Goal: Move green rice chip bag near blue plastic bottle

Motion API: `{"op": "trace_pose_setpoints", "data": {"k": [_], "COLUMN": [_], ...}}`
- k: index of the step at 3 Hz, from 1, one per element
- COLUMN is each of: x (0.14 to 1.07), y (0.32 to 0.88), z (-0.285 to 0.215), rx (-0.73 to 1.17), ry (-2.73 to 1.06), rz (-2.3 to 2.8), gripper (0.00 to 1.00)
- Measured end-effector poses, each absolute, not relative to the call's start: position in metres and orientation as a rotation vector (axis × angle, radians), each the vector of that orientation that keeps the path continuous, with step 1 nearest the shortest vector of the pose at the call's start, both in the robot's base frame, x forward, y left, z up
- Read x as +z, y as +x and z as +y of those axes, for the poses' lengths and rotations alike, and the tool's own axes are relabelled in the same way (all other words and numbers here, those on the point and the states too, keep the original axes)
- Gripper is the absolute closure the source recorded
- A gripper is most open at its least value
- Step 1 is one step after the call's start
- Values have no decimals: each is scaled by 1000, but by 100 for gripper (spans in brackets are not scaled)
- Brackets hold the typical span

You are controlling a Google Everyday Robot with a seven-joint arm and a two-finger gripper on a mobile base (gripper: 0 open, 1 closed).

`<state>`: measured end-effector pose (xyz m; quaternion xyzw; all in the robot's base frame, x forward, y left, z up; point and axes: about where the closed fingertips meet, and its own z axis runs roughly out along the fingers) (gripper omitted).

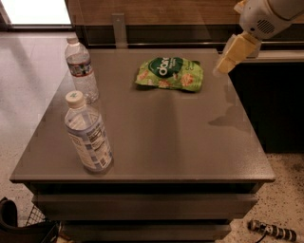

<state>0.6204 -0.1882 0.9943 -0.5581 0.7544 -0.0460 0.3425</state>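
The green rice chip bag (170,73) lies flat on the far middle of the grey table (190,137). The blue plastic bottle (88,133), with a white cap and a white label, stands upright near the table's front left corner. My gripper (228,60) hangs in the air at the upper right, above the table's far right edge. It is just to the right of the bag and apart from it, and holds nothing that I can see.
A slimmer clear water bottle (81,70) stands upright at the left edge, behind the blue one. A wooden counter wall (156,14) runs behind the table. A dark basket (23,228) sits on the floor at the front left.
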Motion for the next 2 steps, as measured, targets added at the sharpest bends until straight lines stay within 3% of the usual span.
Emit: {"op": "trace_pose_setpoints", "data": {"k": [2], "x": [948], "y": [716], "z": [-132], "rx": [194], "ry": [-1370], "rz": [1910], "gripper": [0]}}
